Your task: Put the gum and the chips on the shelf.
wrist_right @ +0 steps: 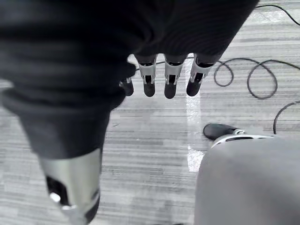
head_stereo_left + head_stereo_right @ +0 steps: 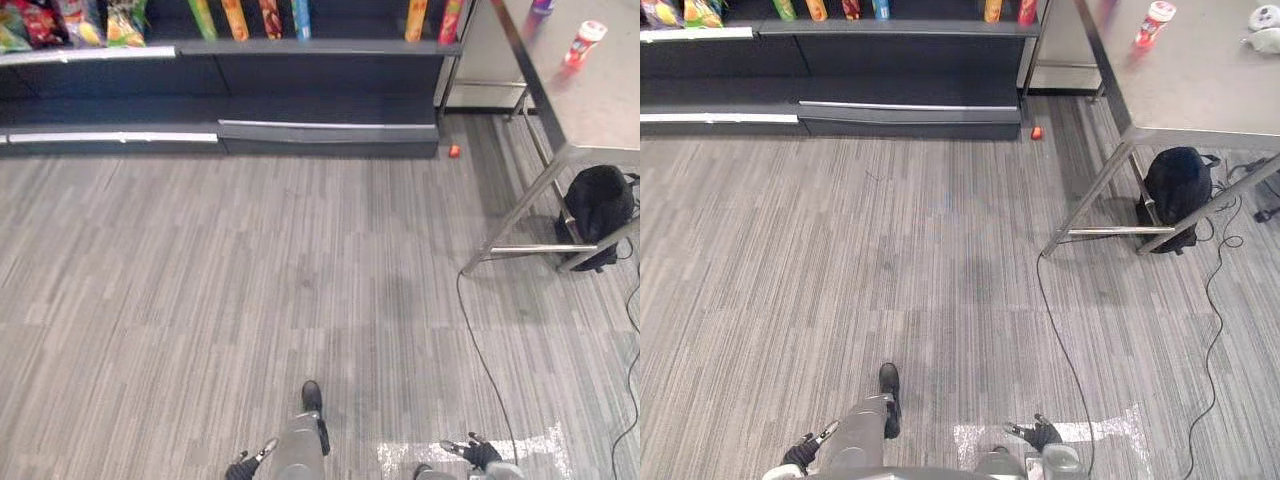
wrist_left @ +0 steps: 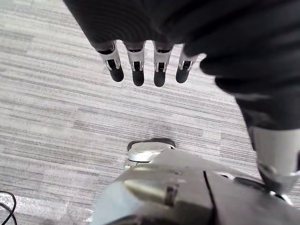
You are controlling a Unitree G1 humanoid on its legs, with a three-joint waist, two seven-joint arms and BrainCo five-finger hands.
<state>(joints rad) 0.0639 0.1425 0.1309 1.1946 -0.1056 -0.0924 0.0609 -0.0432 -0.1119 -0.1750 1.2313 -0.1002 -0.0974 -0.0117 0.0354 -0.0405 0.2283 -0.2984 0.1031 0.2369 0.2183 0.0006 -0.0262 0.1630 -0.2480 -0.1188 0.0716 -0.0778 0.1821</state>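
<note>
Left hand (image 3: pixel 137 70) hangs low at the robot's side, fingers straight and slack, nothing in it. Right hand (image 1: pixel 169 82) is the same: fingers loose, empty, over the grey plank floor (image 2: pixel 200 300).

From the head I see both hands at the near edge of the floor. The gum (image 2: pixel 584 42), a small red-and-white tub, sits on the steel bench (image 2: pixel 600 110) far ahead on the right, well apart from either hand and on the right hand's side. A purple thing (image 2: pixel 541 5) sits at the bench's far edge (I can't tell what it is).

The shelf (image 2: pixel 300 47) runs across the far side, ahead and left. It carries snack bags (image 2: pixel 40 22) at its left end and upright tubes (image 2: pixel 235 18) along the middle. I cannot tell which chips are the task's.

A small red object (image 2: pixel 454 151) lies on the floor by the shelf's right corner. A black bag (image 2: pixel 597 205) sits under the bench.
</note>
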